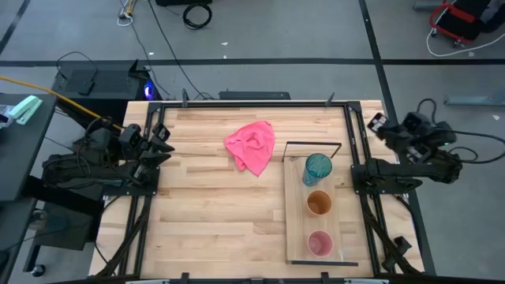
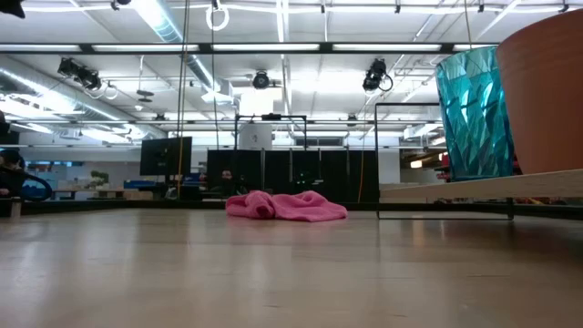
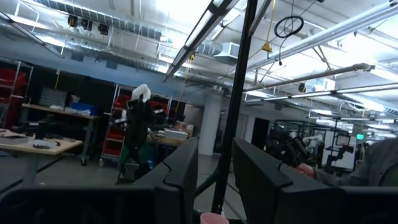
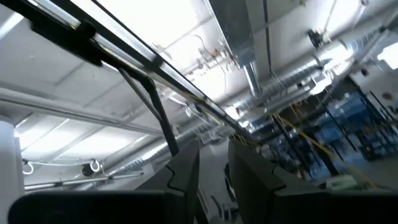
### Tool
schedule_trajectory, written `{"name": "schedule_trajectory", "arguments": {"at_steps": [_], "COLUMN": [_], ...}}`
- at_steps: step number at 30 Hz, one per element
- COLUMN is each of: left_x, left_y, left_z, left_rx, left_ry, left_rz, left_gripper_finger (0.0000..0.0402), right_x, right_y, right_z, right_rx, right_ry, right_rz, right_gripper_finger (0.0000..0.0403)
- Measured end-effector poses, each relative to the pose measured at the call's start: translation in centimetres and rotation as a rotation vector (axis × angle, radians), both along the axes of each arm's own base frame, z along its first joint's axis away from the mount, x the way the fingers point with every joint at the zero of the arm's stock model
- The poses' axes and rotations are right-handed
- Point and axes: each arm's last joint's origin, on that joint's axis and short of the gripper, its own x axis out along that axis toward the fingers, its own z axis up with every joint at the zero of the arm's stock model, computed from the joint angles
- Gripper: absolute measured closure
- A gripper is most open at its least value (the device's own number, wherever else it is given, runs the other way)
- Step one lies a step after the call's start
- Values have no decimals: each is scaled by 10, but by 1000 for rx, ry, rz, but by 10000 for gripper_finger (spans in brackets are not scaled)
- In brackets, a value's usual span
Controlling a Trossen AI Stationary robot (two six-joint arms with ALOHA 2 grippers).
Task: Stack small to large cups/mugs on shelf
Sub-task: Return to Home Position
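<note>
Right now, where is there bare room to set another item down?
Free: the broad tabletop between the left gripper and the shelf, clear of the pink cloth. Crowded: the shelf, filled by the teal cup, orange cup and pink cup in a row; only a thin strip separates it from the edge by the right gripper.

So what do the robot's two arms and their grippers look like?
The left arm and right arm are black jointed segments; black cables loop beside the right one. The left gripper and right gripper each carry two dark, blocky fingers. No markings are readable.
</note>
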Motion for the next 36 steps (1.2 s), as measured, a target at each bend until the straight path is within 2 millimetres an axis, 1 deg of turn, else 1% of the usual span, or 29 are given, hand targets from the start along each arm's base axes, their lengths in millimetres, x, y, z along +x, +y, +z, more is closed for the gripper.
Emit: {"name": "schedule_trajectory", "arguments": {"at_steps": [2, 5, 8, 11, 15, 22, 26, 29, 32, 36], "left_x": [1, 4, 8, 10, 12, 16, 16, 16, 18, 20], "left_y": [0, 0, 1, 1, 1, 2, 2, 2, 2, 3], "left_z": [-6, -15, -27, -41, -56, -71, -73, -74, -77, -81], "left_rx": [-7, -17, -38, -56, -74, -122, -125, -123, -128, -138], "left_ry": [1, 1, -2, -34, -47, 7, 12, 18, 53, 104], "left_rz": [-3, -8, -18, -26, -38, -55, -46, -44, -41, -31], "left_gripper_finger": [294, 294, 294, 294, 294, 294, 294, 294, 294, 294], "right_x": [8, 17, 28, 32, 40, 50, 55, 55, 58, 58], "right_y": [0, -1, -1, -1, -2, -2, -3, -3, -3, -3], "right_z": [-10, -21, -37, -47, -62, -83, -95, -99, -105, -107], "right_rx": [18, 41, 46, 62, 82, 138, 157, 161, 172, 163], "right_ry": [21, -6, -9, -47, -18, 31, 50, 30, 55, 58], "right_rz": [13, 32, 43, 62, 75, 111, 115, 122, 126, 119], "right_gripper_finger": [309, 309, 309, 309, 309, 309, 309, 309, 309, 309]}}
